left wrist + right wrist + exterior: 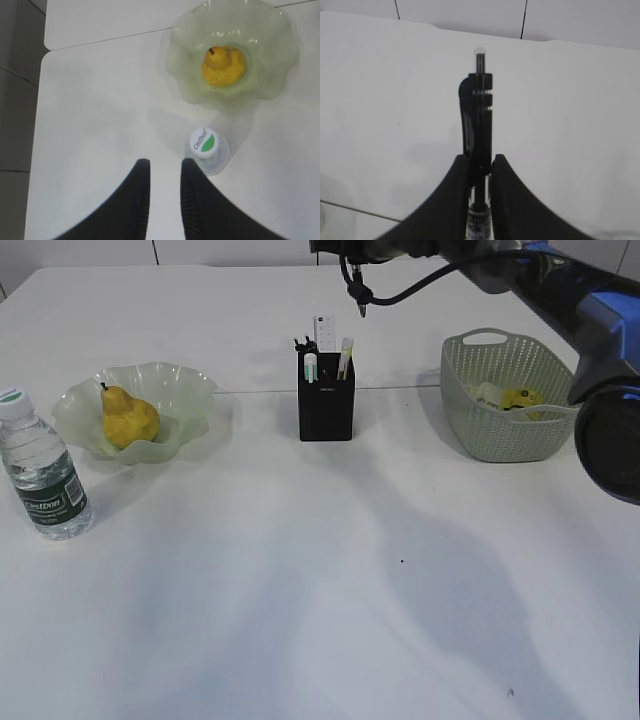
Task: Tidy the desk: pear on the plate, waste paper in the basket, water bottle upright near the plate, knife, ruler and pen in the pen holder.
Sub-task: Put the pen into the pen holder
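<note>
My right gripper is shut on a black pen, held in the air over the white desk; in the exterior view it hangs above and just right of the black pen holder. The ruler and other slim items stand in the holder; I cannot tell which is the knife. The yellow pear lies on the pale green plate. The water bottle stands upright left of the plate. Waste paper lies in the sage-green basket. My left gripper hovers nearly closed and empty, well above the level of the bottle cap.
The right arm reaches in from the upper right, over the basket. A seam between two tabletops runs behind the pen holder. The desk's left edge lies well away from the bottle, with grey floor beyond it.
</note>
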